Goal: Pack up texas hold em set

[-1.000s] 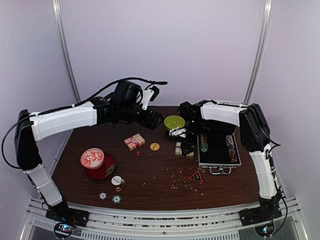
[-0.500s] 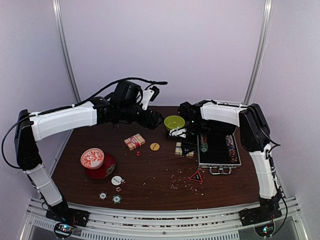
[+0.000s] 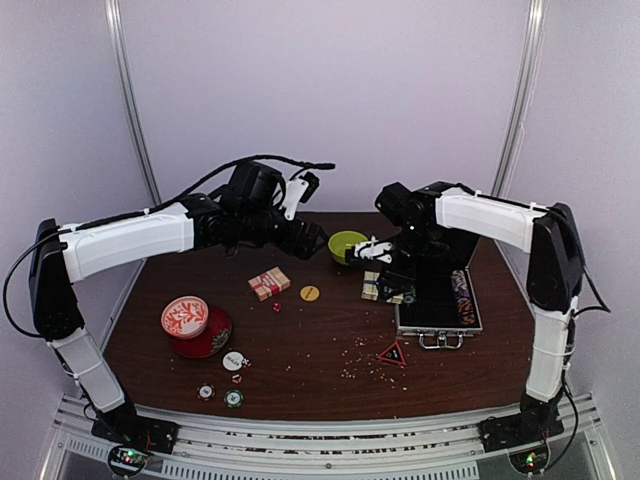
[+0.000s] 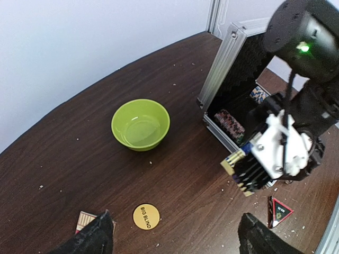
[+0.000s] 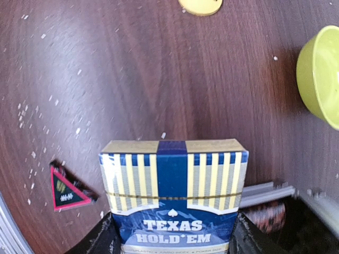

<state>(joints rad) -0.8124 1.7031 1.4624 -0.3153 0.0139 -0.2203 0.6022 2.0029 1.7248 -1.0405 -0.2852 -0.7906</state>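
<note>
The silver case (image 3: pixel 437 331) lies open at the right, with chip rows inside; its lid (image 4: pixel 225 58) stands up. My right gripper (image 3: pixel 388 286) is shut on a blue Texas Hold'em card deck (image 5: pixel 172 196) and holds it above the table by the case's left edge (image 5: pixel 265 190). The deck also shows in the left wrist view (image 4: pixel 239 168). A red deck (image 3: pixel 269 283) and a yellow Big Blind button (image 3: pixel 310 293) lie mid-table. My left gripper (image 4: pixel 175 235) is open and empty, high above the button (image 4: pixel 145 216). Tiny red dice (image 3: pixel 276 307) lie near the red deck.
A lime-green bowl (image 3: pixel 348 245) sits left of the case. A red-and-white round tin (image 3: pixel 185 316) stands at the left. A white button (image 3: pixel 233 360) and two chips (image 3: pixel 233 398) lie near the front. A red triangle tag (image 3: pixel 392 353) and crumbs lie before the case.
My right gripper has lifted the blue deck off the table and moved it up and right toward the case. The left arm has not moved.
</note>
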